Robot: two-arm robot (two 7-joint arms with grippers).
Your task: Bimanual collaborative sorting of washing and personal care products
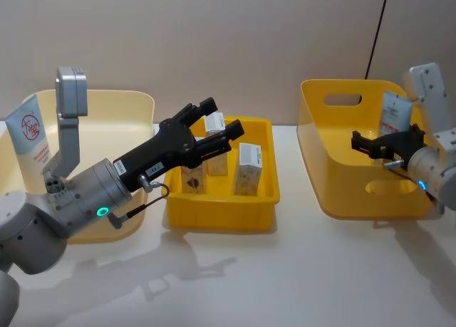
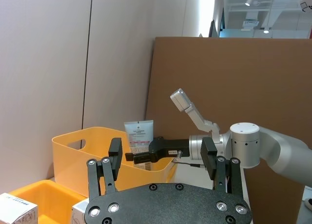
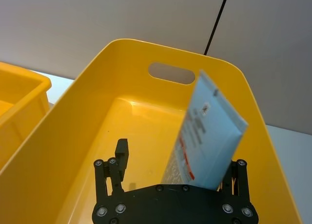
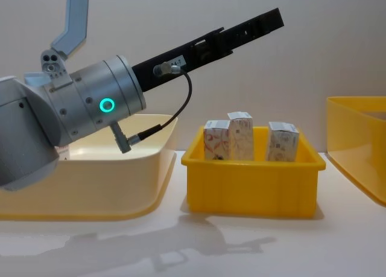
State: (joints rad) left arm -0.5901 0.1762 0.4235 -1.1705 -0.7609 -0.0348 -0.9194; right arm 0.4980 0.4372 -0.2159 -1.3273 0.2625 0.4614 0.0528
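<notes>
A pale-blue squeeze tube (image 3: 209, 136) with a red band stands tilted in the right yellow bin (image 3: 63, 151); the same tube (image 1: 395, 113) shows in the head view. My right gripper (image 1: 365, 146) is inside that bin, open, with the tube between its fingers (image 3: 121, 155), close to one side. Three small white cartons (image 1: 249, 169) (image 4: 240, 135) stand upright in the middle yellow tray (image 1: 221, 216). Open and holding nothing, my left gripper (image 1: 210, 124) hovers over that tray, above the cartons. Another pale tube (image 1: 27, 131) with a red circle leans in the pale left bin (image 1: 135, 106).
The three containers sit in a row on a white table (image 1: 285, 284), with open table in front. A wall stands close behind them. A dark seam runs down the wall behind the right bin.
</notes>
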